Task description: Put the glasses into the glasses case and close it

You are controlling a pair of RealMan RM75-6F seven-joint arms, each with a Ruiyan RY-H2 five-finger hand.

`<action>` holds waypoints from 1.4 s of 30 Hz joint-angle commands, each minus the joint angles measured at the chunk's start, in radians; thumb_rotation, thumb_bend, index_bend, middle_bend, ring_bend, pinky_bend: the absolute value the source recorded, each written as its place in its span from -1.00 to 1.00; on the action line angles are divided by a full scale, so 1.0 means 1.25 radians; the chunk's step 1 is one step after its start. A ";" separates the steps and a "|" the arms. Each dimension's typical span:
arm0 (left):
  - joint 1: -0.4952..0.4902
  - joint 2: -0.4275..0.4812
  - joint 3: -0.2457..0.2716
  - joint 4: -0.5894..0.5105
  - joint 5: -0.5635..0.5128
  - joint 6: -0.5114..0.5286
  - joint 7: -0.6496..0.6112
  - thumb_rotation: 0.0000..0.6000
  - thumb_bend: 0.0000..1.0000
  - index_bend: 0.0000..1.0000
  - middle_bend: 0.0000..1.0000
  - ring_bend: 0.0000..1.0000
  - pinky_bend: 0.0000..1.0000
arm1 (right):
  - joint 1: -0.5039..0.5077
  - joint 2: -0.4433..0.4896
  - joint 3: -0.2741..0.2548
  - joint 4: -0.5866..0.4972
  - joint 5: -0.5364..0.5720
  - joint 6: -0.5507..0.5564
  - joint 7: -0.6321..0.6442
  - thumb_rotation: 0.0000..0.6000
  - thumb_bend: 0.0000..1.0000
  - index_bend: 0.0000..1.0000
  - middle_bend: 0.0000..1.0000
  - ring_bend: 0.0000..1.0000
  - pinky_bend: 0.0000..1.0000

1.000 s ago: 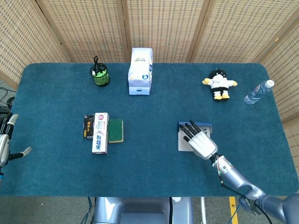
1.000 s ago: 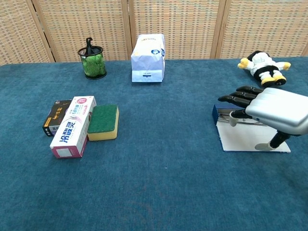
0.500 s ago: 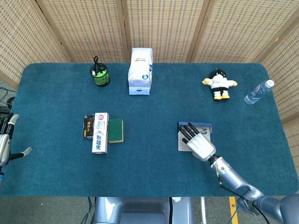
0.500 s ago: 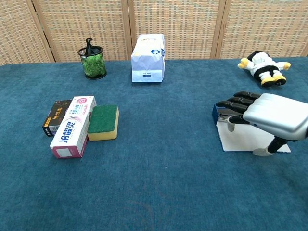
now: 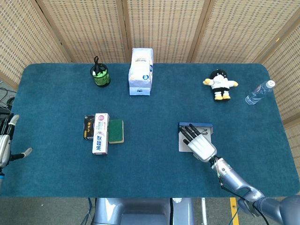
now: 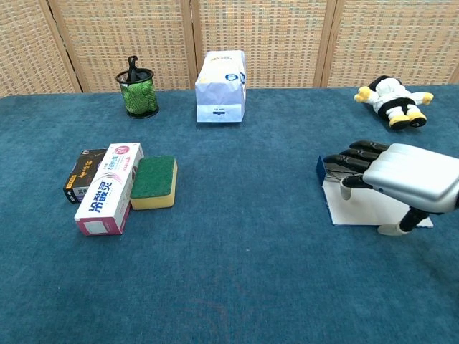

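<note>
The glasses case [image 5: 183,145] lies open at the table's right of centre, a blue tray with a white flap [image 6: 356,208] folded out toward me. Thin wire of the glasses [image 5: 205,127] shows in the blue tray at the case's far end, mostly hidden under fingers. My right hand [image 5: 199,143] hovers flat over the case, palm down, fingers stretched out over the tray; the chest view shows it [image 6: 404,180] just above the flap, holding nothing. My left hand [image 5: 5,143] hangs off the table's left edge, fingers apart and empty.
A toothpaste box [image 5: 100,133], a black box [image 5: 88,127] and a green sponge [image 5: 116,131] sit together at left. Along the back stand a green mesh cup [image 5: 100,75] and a white bag [image 5: 141,71]. A plush toy [image 5: 219,84] and a water bottle [image 5: 258,93] lie at the far right.
My right hand has sunk a little lower over the case and drawn slightly back toward the near edge. The left hand has not moved.
</note>
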 commanded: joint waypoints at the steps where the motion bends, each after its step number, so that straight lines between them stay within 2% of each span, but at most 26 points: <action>1: 0.000 0.000 0.000 0.000 0.000 0.000 0.000 1.00 -1.00 -1.00 -1.00 -1.00 -1.00 | 0.000 -0.004 0.000 0.007 0.000 -0.003 -0.001 1.00 -0.53 -0.32 -1.00 -1.00 -1.00; 5: 0.000 0.000 0.000 0.000 -0.001 0.000 0.000 1.00 -1.00 -1.00 -1.00 -1.00 -1.00 | 0.000 -0.012 0.001 0.019 0.001 -0.007 0.001 1.00 -0.51 -0.32 -1.00 -1.00 -1.00; 10: 0.001 0.001 -0.001 -0.001 0.000 0.001 -0.002 1.00 -1.00 -1.00 -1.00 -1.00 -1.00 | -0.003 -0.022 0.005 0.035 0.001 0.001 0.001 1.00 -0.18 -0.25 -1.00 -1.00 -1.00; 13: 0.001 0.001 0.000 0.001 -0.001 0.000 -0.004 1.00 -1.00 -1.00 -1.00 -1.00 -1.00 | -0.005 -0.028 0.011 0.044 0.001 0.014 0.007 1.00 -0.12 -0.21 -1.00 -1.00 -1.00; 24: 0.001 0.001 -0.001 0.002 -0.001 -0.001 -0.004 1.00 -1.00 -1.00 -1.00 -1.00 -1.00 | 0.000 -0.033 0.035 0.057 0.008 0.035 0.022 1.00 -0.12 -0.21 -1.00 -1.00 -1.00; 33: 0.000 0.001 -0.002 0.002 -0.005 -0.003 -0.003 1.00 -1.00 -1.00 -1.00 -1.00 -1.00 | 0.016 -0.050 0.063 0.096 0.050 -0.014 0.027 1.00 -0.12 -0.21 -1.00 -1.00 -1.00; 37: 0.000 0.000 -0.001 0.002 -0.004 -0.003 -0.003 1.00 -1.00 -1.00 -1.00 -1.00 -1.00 | 0.019 -0.052 0.065 0.106 0.063 -0.037 0.032 1.00 -0.09 -0.03 -1.00 -1.00 -1.00; 42: -0.001 0.001 -0.001 0.003 -0.005 -0.005 -0.004 1.00 -1.00 -1.00 -1.00 -1.00 -1.00 | 0.017 -0.048 0.060 0.107 0.059 -0.030 0.040 1.00 0.05 0.25 -1.00 -1.00 -1.00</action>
